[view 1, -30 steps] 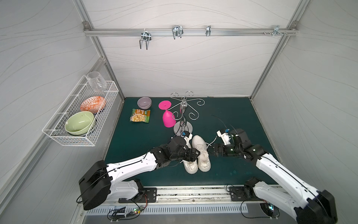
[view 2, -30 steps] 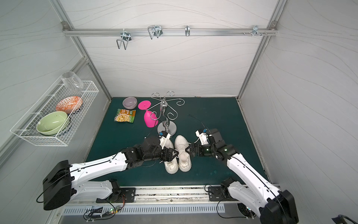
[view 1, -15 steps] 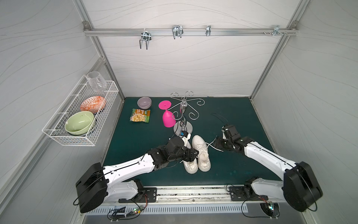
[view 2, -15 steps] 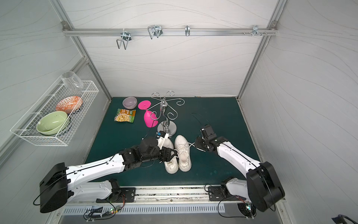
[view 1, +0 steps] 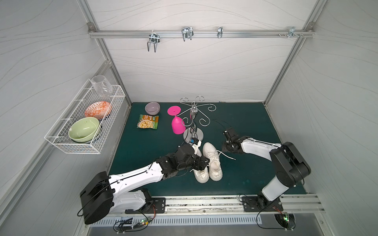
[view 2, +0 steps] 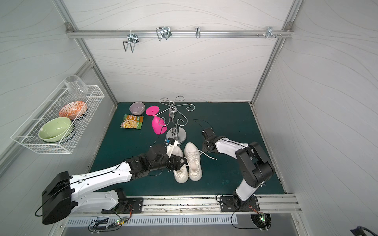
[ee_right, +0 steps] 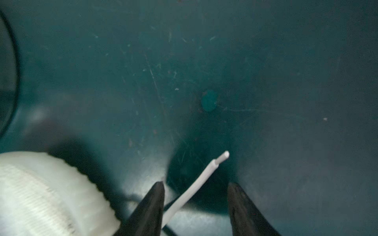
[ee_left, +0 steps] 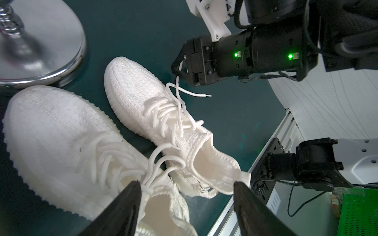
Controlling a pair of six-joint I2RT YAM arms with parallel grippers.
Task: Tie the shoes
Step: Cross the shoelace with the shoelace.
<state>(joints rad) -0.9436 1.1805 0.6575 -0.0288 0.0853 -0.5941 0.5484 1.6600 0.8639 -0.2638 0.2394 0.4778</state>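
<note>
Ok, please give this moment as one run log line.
left tool: open, over shoes | right tool: open, lace end between its jaws

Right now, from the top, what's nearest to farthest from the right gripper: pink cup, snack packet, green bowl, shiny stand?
From the right gripper:
1. shiny stand, right beside it.
2. pink cup, past the stand.
3. snack packet, farther left.
4. green bowl, in the wall basket.

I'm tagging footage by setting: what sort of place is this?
Probably a robot test cell: white panel walls on an aluminium frame, two arms bolted to a front rail, shoes on a green mat.
</note>
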